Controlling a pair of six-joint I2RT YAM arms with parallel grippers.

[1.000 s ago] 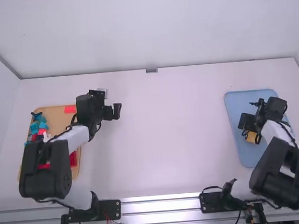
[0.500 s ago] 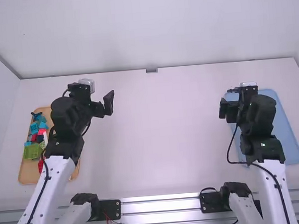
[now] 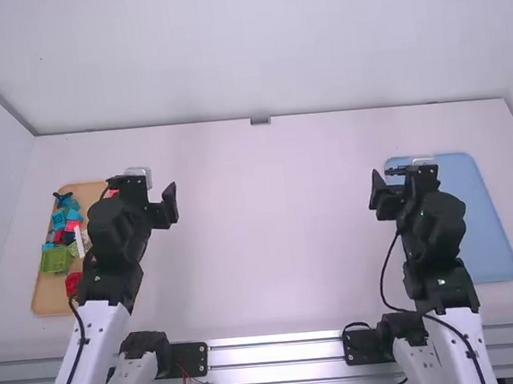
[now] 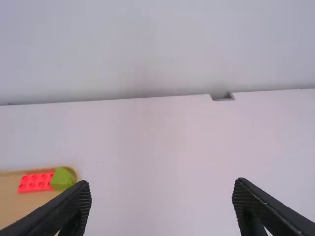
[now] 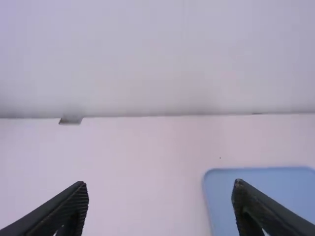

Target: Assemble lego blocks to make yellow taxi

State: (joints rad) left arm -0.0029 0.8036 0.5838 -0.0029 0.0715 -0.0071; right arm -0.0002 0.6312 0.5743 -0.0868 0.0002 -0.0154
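Note:
My left gripper is raised beside the tan tray in the high view. The left wrist view has the left gripper open with nothing between its fingers. In the high view my right gripper stands over the left part of the blue tray; in the right wrist view the right gripper is open and holds nothing. The tan tray bears a green block, a cyan block and a red block. A red brick lies beside a green block.
A small dark fitting sits at the table's back edge, against the white wall. Bare white table lies between the two arms. The right arm covers part of the blue tray.
Both arms have changed pose and lifted away from the trays. The left gripper has shifted slightly left. The right has moved left from the yellow block, whose spot its arm now covers.

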